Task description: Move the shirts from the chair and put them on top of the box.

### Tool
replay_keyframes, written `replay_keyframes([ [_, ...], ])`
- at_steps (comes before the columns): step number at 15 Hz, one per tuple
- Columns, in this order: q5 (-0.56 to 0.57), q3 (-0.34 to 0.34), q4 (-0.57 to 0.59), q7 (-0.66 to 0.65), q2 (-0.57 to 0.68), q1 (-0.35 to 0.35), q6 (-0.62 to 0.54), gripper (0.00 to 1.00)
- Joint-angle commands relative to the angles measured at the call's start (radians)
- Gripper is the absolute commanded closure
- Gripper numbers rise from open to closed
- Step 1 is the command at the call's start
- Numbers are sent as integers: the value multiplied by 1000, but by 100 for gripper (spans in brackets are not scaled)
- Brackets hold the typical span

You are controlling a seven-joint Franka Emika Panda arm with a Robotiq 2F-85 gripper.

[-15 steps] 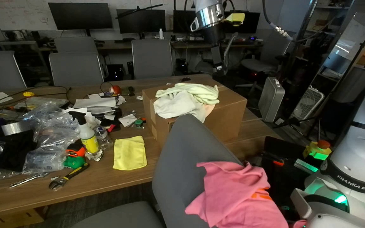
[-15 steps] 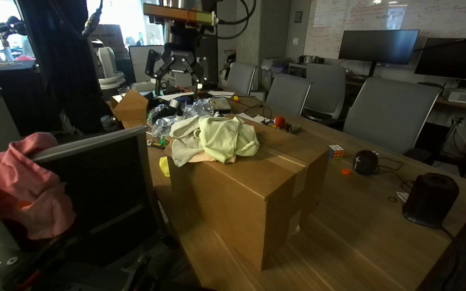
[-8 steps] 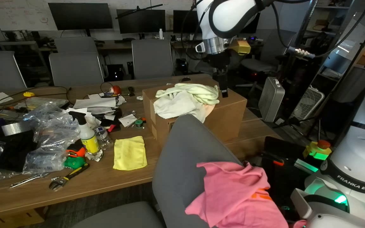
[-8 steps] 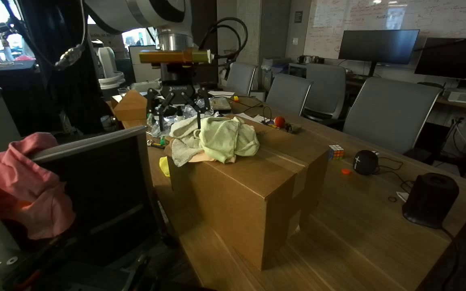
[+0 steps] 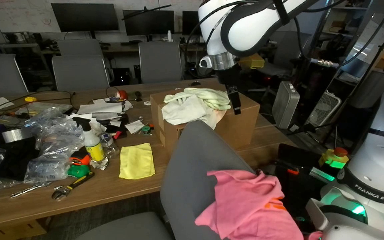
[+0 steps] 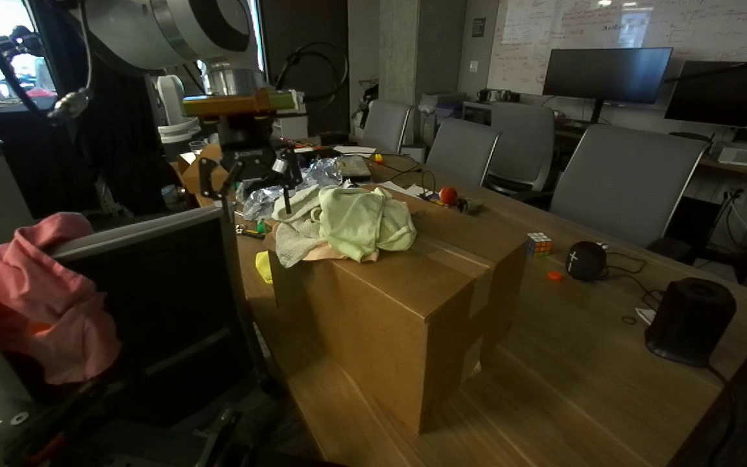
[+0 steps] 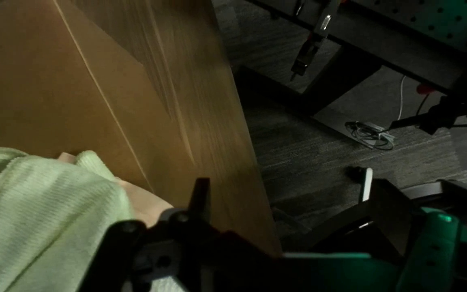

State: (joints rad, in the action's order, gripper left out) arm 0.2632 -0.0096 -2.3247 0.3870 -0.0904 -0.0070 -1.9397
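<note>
Pink and rumpled, one shirt [image 6: 43, 279] hangs over the chair [image 6: 166, 292], left of the gripper [image 6: 257, 211] in an exterior view. The gripper's jaws stand apart. To its right, the pale yellow-green shirt [image 6: 364, 220] lies bunched on the box [image 6: 373, 324]; farther right sits a puzzle cube [image 6: 539, 244].

Wooden table [image 5: 107, 182]; on it, brown cardboard box [image 6: 360, 331]; yellow cloth [image 5: 137, 161]; wrench [image 5: 73, 185]; puzzle cube [image 6: 539, 244]

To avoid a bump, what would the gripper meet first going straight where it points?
Likely the table near its edge, beside the box; depth is unclear, so the chair might catch the gripper first.
</note>
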Motion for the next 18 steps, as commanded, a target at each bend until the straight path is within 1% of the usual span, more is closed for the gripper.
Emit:
replay_keyframes([
  [1,-44,12,11,60,-51,27,107,0],
  [3,-55,19,15,64,-60,42,137,0],
  [5,-49,32,5,43,-65,58,133,0],
  [7,-29,49,-5,36,-68,75,136,0],
  [8,-26,60,-7,42,-66,85,161,0],
  [11,-28,87,-29,20,-72,110,174,0],
  [12,-31,95,-45,1,-78,116,158,0],
  [18,-61,134,-103,-68,-78,154,145,0],
])
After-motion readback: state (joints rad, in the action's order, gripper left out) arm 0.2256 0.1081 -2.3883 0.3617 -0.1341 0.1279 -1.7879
